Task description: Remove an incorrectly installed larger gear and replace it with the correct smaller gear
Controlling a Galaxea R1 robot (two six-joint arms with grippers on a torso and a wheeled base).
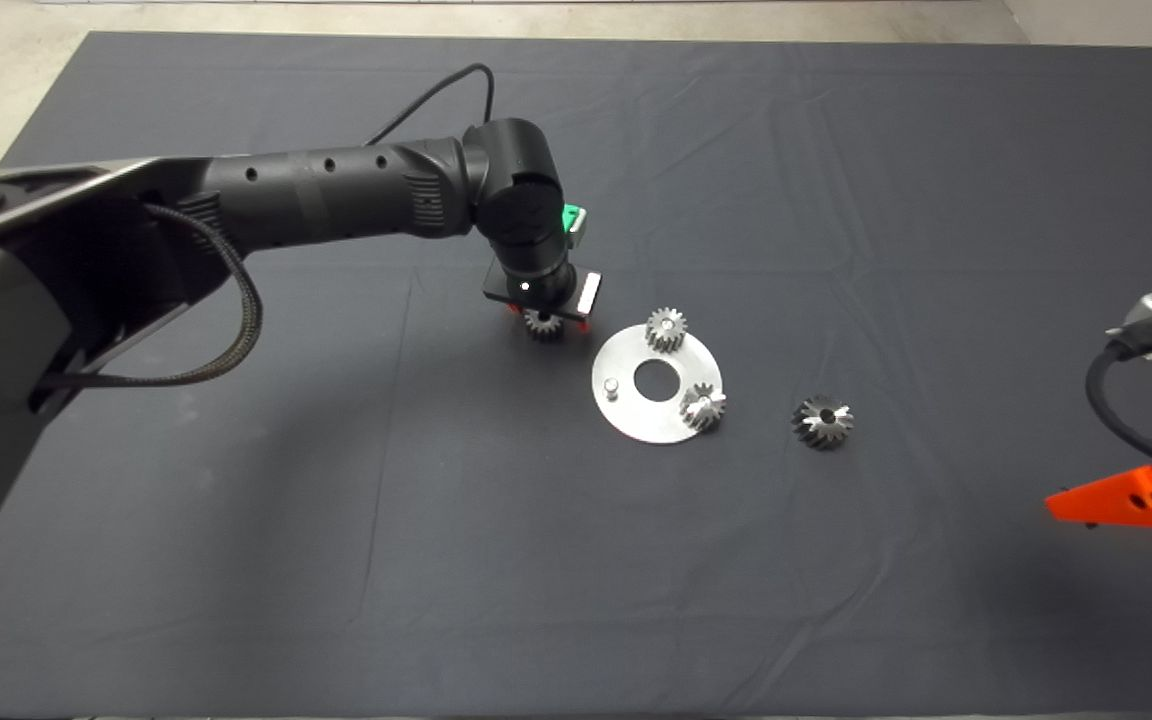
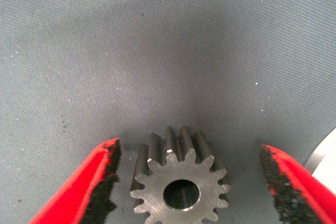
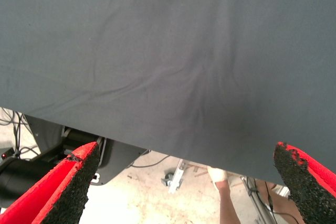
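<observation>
So the left gripper (image 1: 544, 322) is down on the dark mat (image 1: 336, 500) just beside the round silver plate with the centre hole (image 1: 658, 425), fingers spread wide on either side of the smaller gear (image 2: 181, 179), a small grey-silver spur gear with short straight teeth and a round bore. Wrist view shows clear gaps between both black pads and the teeth, so nothing is pinched yet; the gear sits flat on the mat.

The larger gear (image 1: 822, 421), the dark steel one with the long slanted star-like teeth, is already off the plate, lying on the mat to the plate's right. The plate carries another small spur gear (image 1: 666, 329) at its far edge, a brighter slanted-tooth gear (image 1: 703, 406) on its near right, and a bare little peg (image 1: 612, 385) on the left, which I'd guess is the target.

The right gripper (image 1: 1131, 497) is parked at the lower right edge, spread open, holding nothing.

What could go wrong: pads closing on tooth tips rather than flats could let the gear twist or pop out. And if it's gripped tilted, the bore probably won't line up with the peg.
</observation>
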